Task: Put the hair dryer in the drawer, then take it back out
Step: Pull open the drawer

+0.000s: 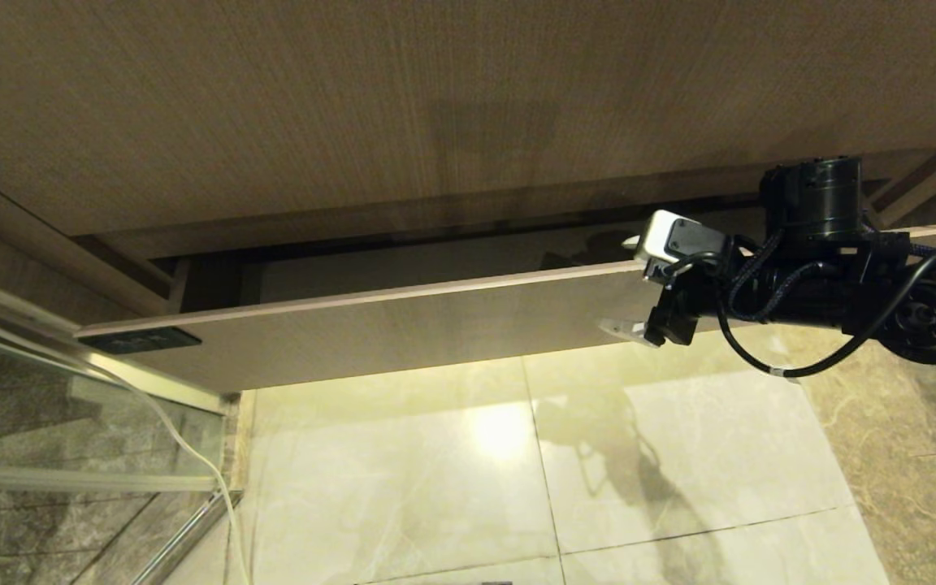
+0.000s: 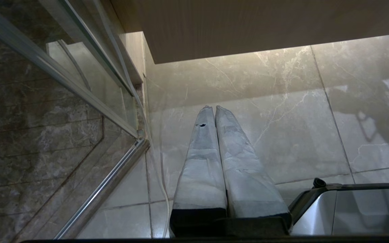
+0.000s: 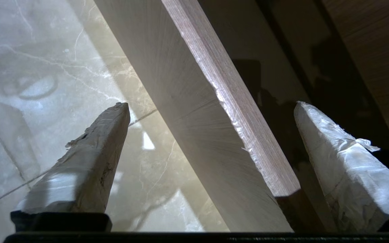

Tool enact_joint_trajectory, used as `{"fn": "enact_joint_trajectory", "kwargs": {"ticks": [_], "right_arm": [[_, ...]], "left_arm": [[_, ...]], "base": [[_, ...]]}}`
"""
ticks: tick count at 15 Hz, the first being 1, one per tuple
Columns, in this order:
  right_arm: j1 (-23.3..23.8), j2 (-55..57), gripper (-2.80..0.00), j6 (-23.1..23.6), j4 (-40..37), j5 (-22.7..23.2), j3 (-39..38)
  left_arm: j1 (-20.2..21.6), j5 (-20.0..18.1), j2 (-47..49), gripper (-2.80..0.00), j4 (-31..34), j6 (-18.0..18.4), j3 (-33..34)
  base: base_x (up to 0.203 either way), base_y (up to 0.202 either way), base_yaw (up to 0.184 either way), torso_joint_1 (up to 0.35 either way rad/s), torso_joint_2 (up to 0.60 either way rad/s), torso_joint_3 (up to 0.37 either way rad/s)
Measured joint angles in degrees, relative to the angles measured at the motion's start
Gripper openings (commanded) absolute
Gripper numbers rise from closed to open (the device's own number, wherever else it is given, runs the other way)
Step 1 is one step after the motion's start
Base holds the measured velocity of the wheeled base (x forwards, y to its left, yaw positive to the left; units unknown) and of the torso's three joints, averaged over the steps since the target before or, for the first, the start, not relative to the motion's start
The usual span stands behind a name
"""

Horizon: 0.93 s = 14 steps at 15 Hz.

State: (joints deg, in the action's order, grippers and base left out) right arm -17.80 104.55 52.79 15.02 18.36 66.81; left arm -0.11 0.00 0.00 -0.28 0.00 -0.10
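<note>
Currently listed: drawer [image 1: 403, 333], partly open, rigid thin-edged front; hold along top edge. Hair dryer: not in view, location unknown. Right pincer [image 3: 211, 162] apart, straddling that edge. Left pincer [image 2: 214, 111] together over floor [image 2: 282, 118].

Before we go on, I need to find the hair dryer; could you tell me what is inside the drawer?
The drawer stands slightly open. Only a dark strip of its interior shows, with no hair dryer visible there. The rest is covered by the cabinet panel above. The right tool straddles its front edge, open.
</note>
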Motion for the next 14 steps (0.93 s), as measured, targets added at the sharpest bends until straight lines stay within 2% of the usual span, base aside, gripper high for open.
{"fn": "enact_joint_trajectory", "kwargs": {"ticks": [3, 7, 9, 11, 14], "right_arm": [[0.57, -2.01, 0.00, -0.91, -5.50, 0.27, -0.60], [2.80, -7.94, 0.00, -2.09, -20.39, 0.90, -5.40], [3.45, -11.65, 0.00, -4.89, -24.53, 0.75, -8.63], [3.67, -15.19, 0.00, -9.98, -27.68, 0.55, -10.44], [4.09, -21.16, 0.00, -12.23, -31.10, 0.71, -10.78]], "left_arm": [[0.00, 0.00, 0.00, -2.80, -0.02, 0.00, 0.00], [0.07, -0.02, 0.00, -2.80, 0.03, 0.00, 0.00], [0.01, 0.00, 0.00, -2.80, 0.04, 0.00, 0.00], [0.00, 0.00, 0.00, -2.80, 0.06, 0.00, 0.00], [0.00, 0.00, 0.00, -2.80, 0.03, 0.00, 0.02]], "base": [[0.000, 0.000, 0.000, 0.000, 0.00, 0.000], [0.000, 0.000, 0.000, 0.000, 0.00, 0.000], [0.000, 0.000, 0.000, 0.000, 0.00, 0.000], [0.000, 0.000, 0.000, 0.000, 0.00, 0.000], [0.000, 0.000, 0.000, 0.000, 0.00, 0.000]]}}
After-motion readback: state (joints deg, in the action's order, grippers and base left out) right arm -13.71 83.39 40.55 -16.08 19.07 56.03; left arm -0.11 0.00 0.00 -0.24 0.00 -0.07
